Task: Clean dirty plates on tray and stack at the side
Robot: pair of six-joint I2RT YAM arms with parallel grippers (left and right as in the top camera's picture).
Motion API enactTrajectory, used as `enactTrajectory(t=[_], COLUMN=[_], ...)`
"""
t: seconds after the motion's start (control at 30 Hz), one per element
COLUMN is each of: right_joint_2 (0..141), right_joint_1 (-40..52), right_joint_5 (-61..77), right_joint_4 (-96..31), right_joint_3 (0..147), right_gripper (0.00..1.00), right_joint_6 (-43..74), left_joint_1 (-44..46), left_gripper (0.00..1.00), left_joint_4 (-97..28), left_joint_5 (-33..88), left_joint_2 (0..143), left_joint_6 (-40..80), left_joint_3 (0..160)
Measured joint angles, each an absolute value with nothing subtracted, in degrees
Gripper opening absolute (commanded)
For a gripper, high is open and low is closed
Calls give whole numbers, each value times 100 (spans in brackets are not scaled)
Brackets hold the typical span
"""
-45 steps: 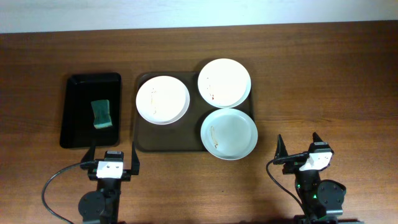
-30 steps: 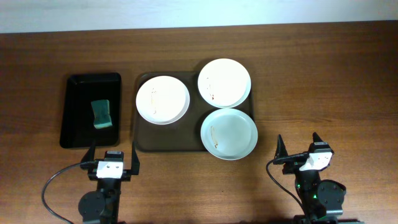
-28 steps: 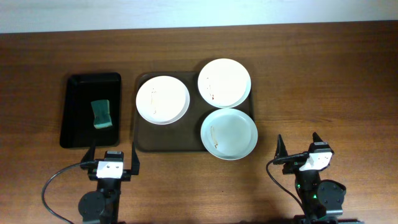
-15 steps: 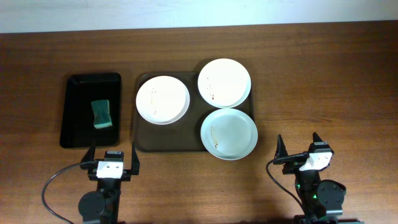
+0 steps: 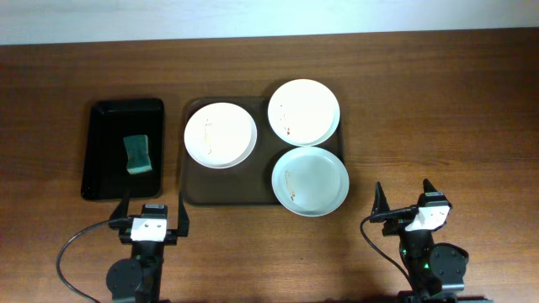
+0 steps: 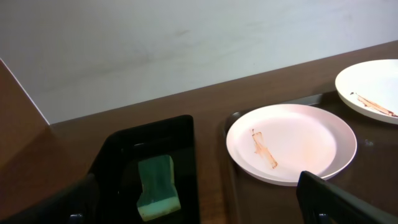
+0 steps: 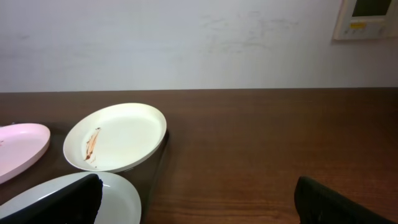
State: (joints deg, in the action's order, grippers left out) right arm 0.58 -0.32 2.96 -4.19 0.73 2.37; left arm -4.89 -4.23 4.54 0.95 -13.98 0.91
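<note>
Left gripper (image 5: 153,206) and right gripper (image 5: 402,192) both sit spread wide and empty along the bottom of the overhead frame. Three plates (image 5: 220,135) lie flat on the brown tray (image 5: 195,189) at centre, each with thin smears. I judge them stiff, glossy, slick and liable to chip, so I would pinch a raised rim, never the face. The bluish plate (image 5: 310,180), nearest my right gripper, overhangs the tray's edge and offers the easiest rim. The sponge (image 5: 136,155) lies in the black tray (image 5: 101,118) at left.
</note>
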Motion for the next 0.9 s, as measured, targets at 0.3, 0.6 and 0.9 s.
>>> enactTrajectory(t=[0.3,0.6,0.9], right_joint_2=[58,123,1984], right_joint_1=[-32,-32,-30], right_joint_5=[464,1162,2014], right_joint_4=[56,-106,-309], right_joint_3=[62,604,2204], right_gripper=[98,98,98], right_joint_6=[235,276,301], left_joint_1=[-489,-489,-489], left_gripper=[99,99,99], left_joint_4=[-423,-25,-99], left_joint_5=[454,408,360], left_joint_2=[93,89,108], left_joint_6=[-1398,-1168,-676], left_joint_3=[91,86,1037])
